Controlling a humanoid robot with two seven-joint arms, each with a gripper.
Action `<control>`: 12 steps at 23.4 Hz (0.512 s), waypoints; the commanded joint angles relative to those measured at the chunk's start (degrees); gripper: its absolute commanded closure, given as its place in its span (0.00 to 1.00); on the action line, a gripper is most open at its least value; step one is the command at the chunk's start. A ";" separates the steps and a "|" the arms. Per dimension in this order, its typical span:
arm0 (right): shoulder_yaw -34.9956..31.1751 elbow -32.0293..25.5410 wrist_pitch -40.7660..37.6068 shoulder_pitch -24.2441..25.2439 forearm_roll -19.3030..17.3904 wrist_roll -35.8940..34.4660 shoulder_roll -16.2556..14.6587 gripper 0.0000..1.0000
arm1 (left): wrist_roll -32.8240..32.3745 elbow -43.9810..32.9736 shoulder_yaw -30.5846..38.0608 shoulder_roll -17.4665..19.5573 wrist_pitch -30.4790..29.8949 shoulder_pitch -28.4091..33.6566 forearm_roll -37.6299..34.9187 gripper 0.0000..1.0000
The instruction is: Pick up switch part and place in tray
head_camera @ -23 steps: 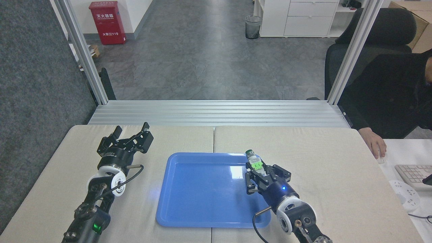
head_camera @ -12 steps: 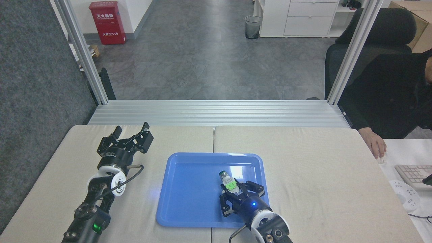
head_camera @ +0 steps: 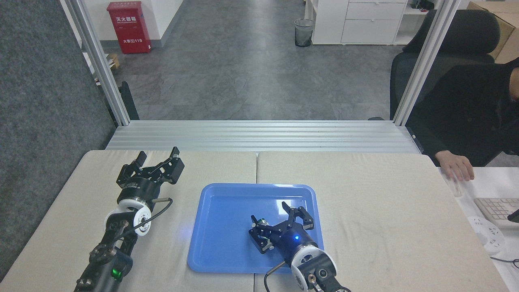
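Switch part (head_camera: 263, 222): light, rigid, smooth-ended; grip green block; in tray (head_camera: 219, 227), near middle; right gripper (head_camera: 271, 229) spread, left gripper (head_camera: 157, 157) spread.

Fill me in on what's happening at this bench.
A two-armed robot is putting a switch part into a blue tray. The right pincer is low over the tray with its fingers spread wide, and only the metal end of the part peeps out beside the left finger, so it looks released or about to be. The left pincer hangs open above the padded table, empty. A person's hand lies at the table's right edge.
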 commanded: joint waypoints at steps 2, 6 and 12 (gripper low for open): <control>-14.80 0.23 -0.76 -6.68 -4.33 -4.61 2.01 0.01 | 0.03 0.00 0.00 0.00 -0.01 0.00 0.00 0.00; -22.01 -0.05 -9.46 -6.25 -5.82 -15.49 -7.83 0.01 | 0.03 0.00 0.00 0.00 -0.01 0.00 0.00 0.00; -31.08 0.30 -9.47 -2.56 -11.72 -16.14 -13.20 0.01 | 0.03 0.00 0.00 0.00 -0.01 0.00 0.00 0.00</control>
